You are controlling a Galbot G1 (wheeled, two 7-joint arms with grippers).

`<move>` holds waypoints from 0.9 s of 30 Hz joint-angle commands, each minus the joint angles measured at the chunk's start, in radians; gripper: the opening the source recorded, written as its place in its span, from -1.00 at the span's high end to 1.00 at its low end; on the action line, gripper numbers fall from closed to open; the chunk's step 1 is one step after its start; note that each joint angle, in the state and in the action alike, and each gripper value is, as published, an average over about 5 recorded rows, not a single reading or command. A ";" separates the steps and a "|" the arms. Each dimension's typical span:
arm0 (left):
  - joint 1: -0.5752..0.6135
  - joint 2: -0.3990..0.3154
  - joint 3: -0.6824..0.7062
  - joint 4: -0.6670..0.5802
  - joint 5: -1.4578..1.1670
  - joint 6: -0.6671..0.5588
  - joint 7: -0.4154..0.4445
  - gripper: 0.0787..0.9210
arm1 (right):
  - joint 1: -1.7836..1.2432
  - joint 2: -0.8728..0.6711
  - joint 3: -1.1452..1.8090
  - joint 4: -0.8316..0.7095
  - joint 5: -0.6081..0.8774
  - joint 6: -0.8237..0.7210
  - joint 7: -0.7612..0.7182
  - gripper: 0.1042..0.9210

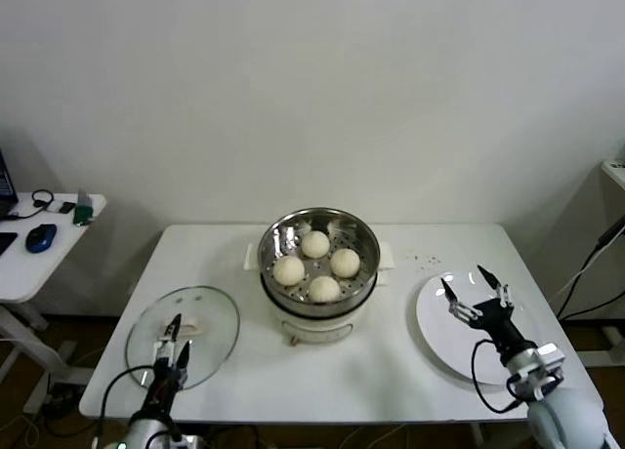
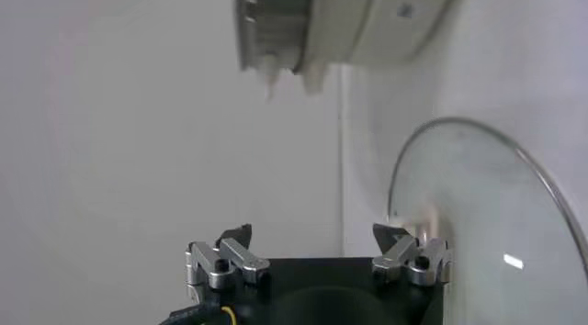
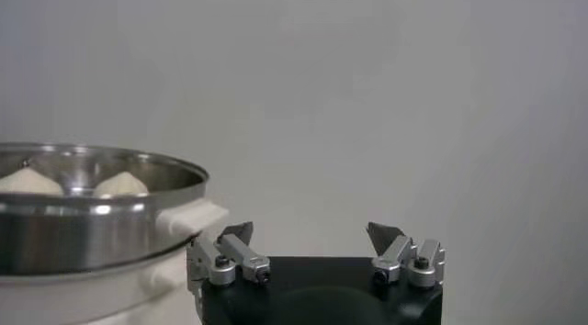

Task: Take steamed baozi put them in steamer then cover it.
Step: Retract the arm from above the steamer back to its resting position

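We find the steamer point(image 1: 318, 264) at the centre of the head view, standing on a white table point(image 1: 410, 371), with its shiny metal basket seated on a white pot base. Four buns point(image 1: 315, 243) lie inside the basket, arranged roughly in a diamond and sitting close to one another on the perforated floor. The basket is uncovered. The glass lid point(image 1: 184, 336) lies flat on the table in the lower left of the head view, well apart from the steamer, with its cream handle facing up. We note the left gripper point(image 1: 172, 336) directly over the lid, close to that handle, with its fingers spread apart and holding nothing; no fingertip touches the handle. In the left wrist view the same left gripper point(image 2: 318, 242) shows both fingers standing wide, the lid's rim point(image 2: 542, 184) curving along the right of the frame and the side of the steamer point(image 2: 331, 28) at the upper edge. A white plate point(image 1: 439, 337) sits at the lower right of the head view, bare where visible. The right gripper point(image 1: 471, 291) sits over the plate, fingers likewise spread and empty. The right wrist view confirms the right gripper point(image 3: 310, 233) gaping, with the steamer point(image 3: 87, 226) at the left edge of the frame and two buns point(image 3: 119, 184) showing above its rim. A side table point(image 1: 39, 264) with a blue mouse point(image 1: 40, 237) occupies the far left of the head view.
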 commanded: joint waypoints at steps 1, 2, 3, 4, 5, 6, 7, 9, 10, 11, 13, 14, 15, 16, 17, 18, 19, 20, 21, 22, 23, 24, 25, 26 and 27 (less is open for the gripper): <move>-0.200 0.001 0.001 0.288 0.158 0.006 -0.035 -0.77 | -0.105 0.082 0.079 0.014 -0.069 0.003 -0.014 -0.76; -0.216 0.002 0.003 0.308 0.142 0.006 -0.041 -0.77 | -0.105 0.083 0.079 0.013 -0.073 0.002 -0.014 -0.76; -0.232 0.002 0.004 0.324 0.132 0.005 -0.047 -0.77 | -0.104 0.084 0.078 0.012 -0.076 0.002 -0.015 -0.76; -0.250 0.002 0.005 0.344 0.123 0.005 -0.053 -0.77 | -0.104 0.084 0.078 0.012 -0.079 0.002 -0.015 -0.76; -0.266 0.001 0.006 0.364 0.118 0.003 -0.058 -0.77 | -0.104 0.085 0.078 0.011 -0.082 0.002 -0.015 -0.76; -0.282 0.000 0.005 0.382 0.115 0.002 -0.061 -0.77 | -0.104 0.086 0.078 0.010 -0.085 0.003 -0.016 -0.76; -0.298 -0.002 0.004 0.400 0.114 0.000 -0.063 -0.77 | -0.105 0.086 0.079 0.010 -0.087 0.003 -0.017 -0.76; -0.323 -0.002 0.002 0.432 0.114 -0.005 -0.066 -0.77 | -0.107 0.088 0.082 0.010 -0.090 0.004 -0.019 -0.76; -0.335 -0.001 0.002 0.444 0.114 -0.006 -0.067 -0.77 | -0.109 0.089 0.084 0.010 -0.092 0.005 -0.021 -0.76; -0.346 -0.001 0.001 0.455 0.113 -0.006 -0.068 -0.77 | -0.110 0.090 0.086 0.010 -0.094 0.005 -0.022 -0.76; -0.364 0.001 0.002 0.475 0.113 -0.006 -0.067 -0.77 | -0.112 0.091 0.090 0.010 -0.099 0.007 -0.026 -0.76; -0.373 0.001 0.003 0.485 0.112 -0.005 -0.067 -0.77 | -0.113 0.093 0.092 0.010 -0.100 0.007 -0.027 -0.76; -0.381 0.000 0.003 0.496 0.112 -0.005 -0.067 -0.77 | -0.113 0.094 0.094 0.010 -0.102 0.007 -0.028 -0.76; -0.389 0.001 0.002 0.506 0.111 -0.006 -0.067 -0.77 | -0.113 0.095 0.095 0.011 -0.104 0.008 -0.028 -0.76; -0.396 0.001 0.002 0.515 0.107 -0.006 -0.068 -0.77 | -0.112 0.096 0.095 0.011 -0.105 0.008 -0.029 -0.76; -0.401 0.001 0.001 0.522 0.105 -0.006 -0.071 -0.77 | -0.112 0.098 0.095 0.012 -0.107 0.009 -0.030 -0.76; -0.406 0.002 0.001 0.528 0.100 -0.006 -0.075 -0.77 | -0.113 0.099 0.095 0.012 -0.110 0.009 -0.030 -0.76; -0.411 0.004 0.000 0.531 0.095 -0.006 -0.079 -0.77 | -0.113 0.099 0.095 0.012 -0.112 0.010 -0.031 -0.76; -0.416 0.005 0.001 0.535 0.090 -0.006 -0.083 -0.77 | -0.113 0.100 0.095 0.011 -0.114 0.011 -0.031 -0.76; -0.421 0.006 0.001 0.538 0.084 -0.006 -0.089 -0.77 | -0.113 0.101 0.095 0.011 -0.117 0.011 -0.032 -0.76; -0.426 0.007 0.002 0.543 0.077 -0.005 -0.094 -0.77 | -0.113 0.102 0.095 0.010 -0.120 0.012 -0.033 -0.76; -0.430 0.008 0.003 0.547 0.070 -0.005 -0.098 -0.77 | -0.112 0.103 0.094 0.009 -0.123 0.013 -0.033 -0.76; -0.434 0.008 0.004 0.550 0.062 -0.005 -0.102 -0.77 | -0.112 0.105 0.094 0.008 -0.126 0.013 -0.034 -0.76; -0.437 0.009 0.005 0.552 0.055 -0.005 -0.105 -0.77 | -0.112 0.106 0.094 0.008 -0.128 0.014 -0.035 -0.76; -0.439 0.009 0.007 0.552 0.048 -0.006 -0.106 -0.77 | -0.112 0.107 0.093 0.007 -0.131 0.014 -0.036 -0.76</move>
